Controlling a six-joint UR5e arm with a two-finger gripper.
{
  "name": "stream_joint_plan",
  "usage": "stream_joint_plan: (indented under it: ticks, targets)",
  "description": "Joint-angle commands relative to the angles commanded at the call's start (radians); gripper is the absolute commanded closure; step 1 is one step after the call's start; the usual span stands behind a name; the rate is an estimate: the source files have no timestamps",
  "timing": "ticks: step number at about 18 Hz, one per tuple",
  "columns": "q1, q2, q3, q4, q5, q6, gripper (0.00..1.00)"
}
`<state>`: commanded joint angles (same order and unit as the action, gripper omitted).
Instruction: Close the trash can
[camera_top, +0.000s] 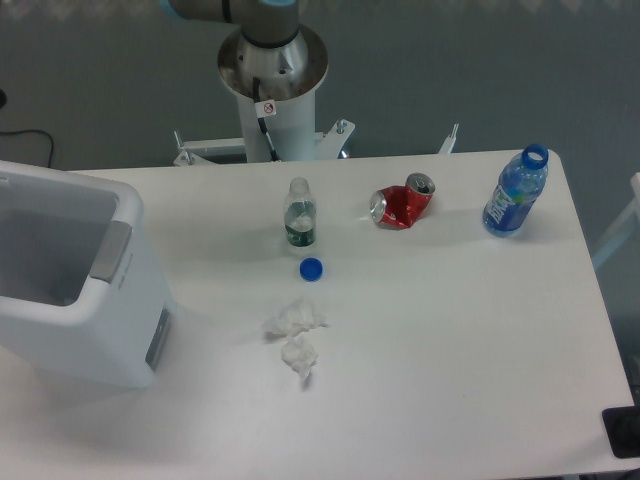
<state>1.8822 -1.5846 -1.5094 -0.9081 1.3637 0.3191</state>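
At the lower centre of the frame two crumpled white tissues (296, 335) lie on the white worktop (450, 340), one just above the other and touching or nearly so. At the left edge of the frame stands the trash can (75, 285), a big white boxy bin cut off by the frame; its top is open, showing a grey-shaded inside, with a grey latch (110, 251) on its right rim and a grey panel (157, 337) low on its right side. Just above the tissues, near the middle, lies a loose blue bottle cap (311, 268). Just above that stands a small clear bottle (299, 213), upright and uncapped, with a dark label. To its right lies a crushed red can (402, 203) on its side. At the upper right stands a blue bottle (515, 191), upright and capped. Beyond the worktop, at the top centre, rises the robot's base column (271, 85). The hand is out of the frame, so its state cannot be told.
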Motion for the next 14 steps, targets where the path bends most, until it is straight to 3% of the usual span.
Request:
stream_joint_plan:
  ticks: [14]
  targets:
    - [0.043, -0.005, -0.017, 0.002, -0.002, -0.002, 0.96]
